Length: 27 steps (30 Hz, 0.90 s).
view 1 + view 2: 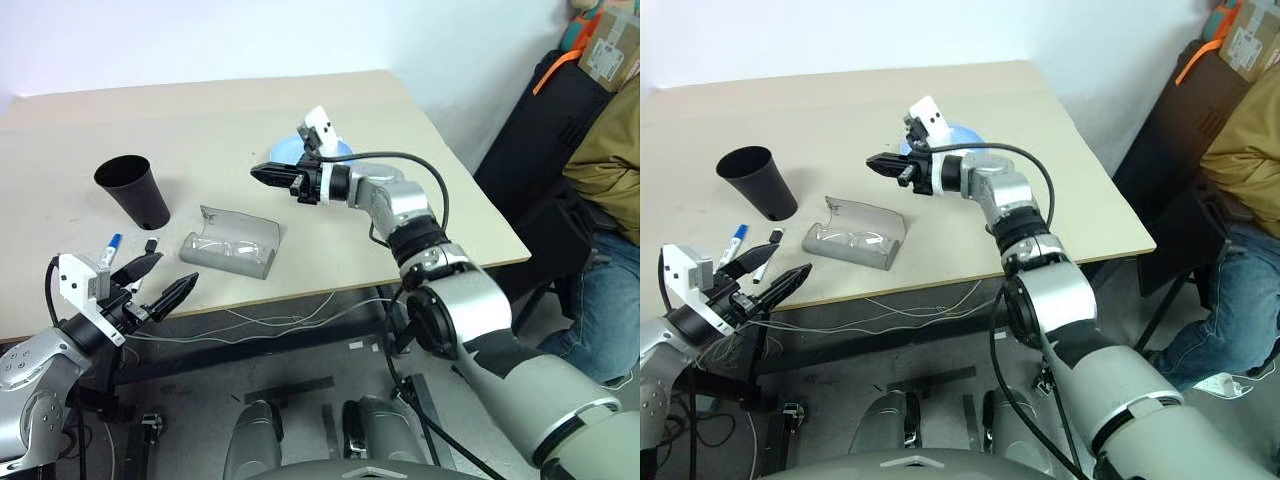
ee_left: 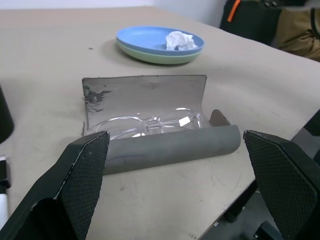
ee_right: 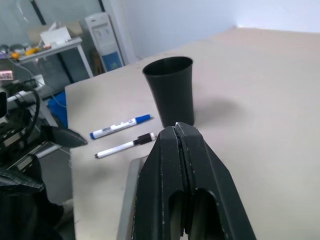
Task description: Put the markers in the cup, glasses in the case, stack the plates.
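Right hand clenched, empty, above table, open case with glasses just below-left.

Glasses inside the open case, cup to its left, markers seemingly before the cup.

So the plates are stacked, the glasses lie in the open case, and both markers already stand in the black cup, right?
Not quite. The markers lie flat on the table beside the cup, not in it; the right wrist view shows this. The plates are stacked and the glasses do lie in the open case.
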### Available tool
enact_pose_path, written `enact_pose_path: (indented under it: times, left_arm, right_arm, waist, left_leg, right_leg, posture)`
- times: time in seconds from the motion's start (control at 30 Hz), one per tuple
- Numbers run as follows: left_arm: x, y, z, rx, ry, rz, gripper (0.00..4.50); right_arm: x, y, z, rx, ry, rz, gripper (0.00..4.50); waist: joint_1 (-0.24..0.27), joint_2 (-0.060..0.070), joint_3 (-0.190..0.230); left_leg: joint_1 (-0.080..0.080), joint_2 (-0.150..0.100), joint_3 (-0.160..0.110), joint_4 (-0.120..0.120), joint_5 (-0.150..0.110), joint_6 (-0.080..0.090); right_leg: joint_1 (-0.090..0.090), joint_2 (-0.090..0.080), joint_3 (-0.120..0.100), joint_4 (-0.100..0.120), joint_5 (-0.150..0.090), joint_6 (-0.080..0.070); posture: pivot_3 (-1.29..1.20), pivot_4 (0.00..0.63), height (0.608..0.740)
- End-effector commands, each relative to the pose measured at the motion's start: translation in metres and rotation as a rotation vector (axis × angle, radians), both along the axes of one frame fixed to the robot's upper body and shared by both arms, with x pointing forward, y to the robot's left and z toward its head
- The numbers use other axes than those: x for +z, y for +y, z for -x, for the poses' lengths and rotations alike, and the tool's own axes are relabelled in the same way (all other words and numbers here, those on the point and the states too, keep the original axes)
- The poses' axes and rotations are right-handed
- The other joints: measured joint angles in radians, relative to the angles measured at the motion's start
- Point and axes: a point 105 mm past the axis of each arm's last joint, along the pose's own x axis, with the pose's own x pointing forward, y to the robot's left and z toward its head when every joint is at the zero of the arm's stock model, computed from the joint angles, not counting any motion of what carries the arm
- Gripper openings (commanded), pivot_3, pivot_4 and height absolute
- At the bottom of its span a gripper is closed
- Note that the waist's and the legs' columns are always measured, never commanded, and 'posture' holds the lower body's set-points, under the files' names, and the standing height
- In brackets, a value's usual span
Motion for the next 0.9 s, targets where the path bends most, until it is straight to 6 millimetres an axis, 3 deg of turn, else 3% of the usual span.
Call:
enact_pose_path:
  times: [0.03,0.2,0.37,0.5,0.57,0.63,0.67,0.7,0.73,0.77,0.8,0.87,0.9]
  left_arm:
    - [0.010,-0.001,-0.002,-0.011,-0.049,-0.012,4.50]
    - [0.011,-0.004,-0.004,-0.017,-0.060,0.012,4.50]
    - [0.010,-0.005,-0.003,-0.007,-0.073,0.026,4.50]
    - [0.008,-0.005,-0.002,0.014,-0.087,0.035,4.50]
    - [0.008,-0.005,-0.003,0.018,-0.090,0.038,4.50]
    - [0.007,-0.004,-0.002,0.022,-0.094,0.043,4.50]
    - [0.008,-0.004,-0.002,0.023,-0.093,0.047,4.50]
    - [0.007,-0.004,0.000,0.023,-0.091,0.043,4.50]
    - [0.007,-0.004,0.002,0.023,-0.087,0.037,4.50]
    - [0.006,-0.004,0.004,0.023,-0.083,0.035,4.50]
    - [0.006,-0.003,0.007,0.024,-0.080,0.034,4.50]
    - [0.004,0.000,0.012,0.033,-0.068,0.027,4.50]
    - [0.003,0.000,0.015,0.036,-0.062,0.024,4.50]
  right_arm:
    - [0.004,-0.001,0.008,-0.001,0.045,-0.016,0.02]
    - [0.007,-0.010,0.027,-0.025,0.004,-0.111,0.02]
    - [0.017,-0.024,0.038,-0.170,-0.071,-0.217,0.02]
    - [0.004,-0.036,0.035,-0.300,-0.068,-0.206,0.02]
    - [-0.008,-0.039,0.035,-0.331,-0.065,-0.163,0.02]
    - [-0.021,-0.041,0.037,-0.343,-0.101,-0.091,0.02]
    - [-0.025,-0.042,0.038,-0.342,-0.114,-0.074,0.02]
    - [-0.026,-0.042,0.039,-0.342,-0.117,-0.072,0.02]
    - [-0.027,-0.044,0.039,-0.349,-0.112,-0.074,0.02]
    - [-0.028,-0.046,0.038,-0.355,-0.110,-0.072,0.02]
    - [-0.030,-0.047,0.038,-0.362,-0.108,-0.067,0.02]
    - [-0.033,-0.050,0.035,-0.365,-0.093,-0.062,0.02]
    - [-0.034,-0.051,0.034,-0.366,-0.087,-0.061,0.02]
  waist:
    - [-0.001,0.000,-0.001]
    - [0.000,0.002,-0.006]
    - [-0.001,0.004,-0.013]
    - [0.000,0.006,-0.016]
    - [0.006,0.006,-0.023]
    - [0.018,-0.010,-0.033]
    - [0.023,-0.019,-0.038]
    - [0.024,-0.022,-0.038]
    - [0.025,-0.011,-0.041]
    - [0.024,-0.005,-0.042]
    - [0.024,-0.003,-0.041]
    - [0.008,0.011,-0.037]
    - [-0.002,0.017,-0.037]
  left_leg:
    - [0.000,0.000,0.000,0.000,0.000,0.000]
    - [0.001,0.000,0.000,-0.001,0.000,0.000]
    - [0.001,0.001,0.000,-0.002,0.000,0.000]
    - [0.001,0.002,0.001,-0.004,0.000,0.000]
    - [-0.002,0.014,0.006,-0.009,0.000,0.000]
    - [0.001,0.027,0.026,-0.024,0.001,-0.001]
    - [0.009,0.029,0.046,-0.025,0.003,-0.002]
    - [0.027,0.027,0.066,-0.019,0.004,-0.005]
    - [0.036,0.028,0.068,-0.004,0.004,-0.006]
    - [0.038,0.015,0.034,0.017,-0.008,-0.016]
    - [0.043,-0.008,-0.011,0.037,-0.039,-0.029]
    - [0.051,-0.021,-0.056,0.030,-0.048,-0.032]
    - [0.056,-0.018,-0.061,0.028,-0.052,-0.030]
  right_leg:
    - [0.000,0.000,0.000,0.000,0.000,0.000]
    - [-0.001,0.000,0.000,0.001,0.000,-0.001]
    - [0.000,0.000,0.000,0.000,-0.001,-0.003]
    - [0.000,0.002,0.000,-0.003,0.000,-0.006]
    - [0.003,0.011,0.000,-0.015,0.008,-0.010]
    - [0.000,0.008,0.002,0.007,0.003,-0.023]
    - [-0.001,0.004,0.008,0.044,-0.029,-0.026]
    - [-0.008,0.001,0.022,0.066,-0.060,-0.026]
    - [-0.015,-0.004,0.024,0.078,-0.071,-0.029]
    - [-0.013,-0.003,0.014,0.075,-0.071,-0.030]
    - [-0.009,-0.007,0.000,0.071,-0.070,-0.029]
    - [0.015,-0.007,-0.023,0.054,-0.068,-0.027]
    - [0.022,-0.003,-0.032,0.043,-0.067,-0.026]
  posture:
    - [0.00,0.000,0.706]
    - [0.00,0.000,0.706]
    - [0.00,0.000,0.706]
    - [0.00,0.000,0.706]
    - [0.00,0.000,0.706]
    - [0.00,0.000,0.706]
    - [0.00,0.000,0.706]
    - [0.00,0.000,0.706]
    - [0.00,0.000,0.706]
    - [0.00,0.000,0.706]
    - [0.00,0.000,0.706]
    - [0.00,0.000,0.706]
    - [0.00,0.000,0.706]
